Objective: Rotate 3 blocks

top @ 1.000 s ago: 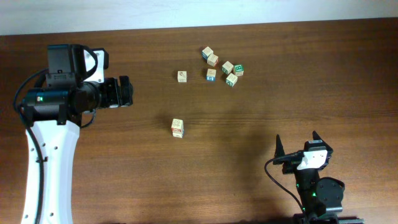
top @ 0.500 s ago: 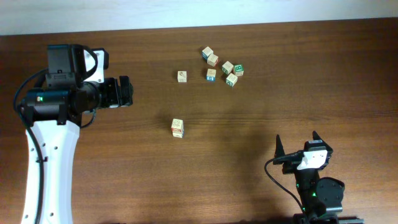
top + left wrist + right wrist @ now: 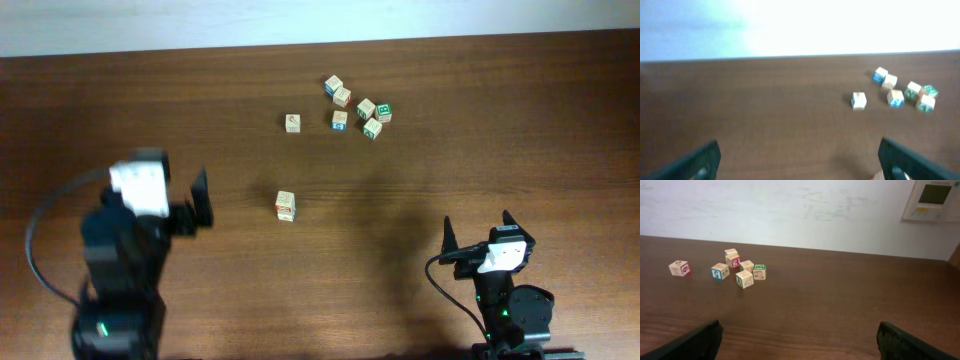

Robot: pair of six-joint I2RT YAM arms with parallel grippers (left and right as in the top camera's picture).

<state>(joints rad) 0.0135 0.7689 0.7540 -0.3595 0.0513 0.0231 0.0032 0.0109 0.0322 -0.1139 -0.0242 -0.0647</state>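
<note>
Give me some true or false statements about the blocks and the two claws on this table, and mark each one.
1. Both claws are open and hold nothing. True: the left claw and the right claw are both wide open and empty.
2. One block sits alone, apart from the others. True: the lone block lies well clear of the cluster of blocks.
3. The left claw touches the lone block. False: bare table lies between them.
4. The cluster sits right beside the right arm's base. False: it lies at the far side of the table.
</note>
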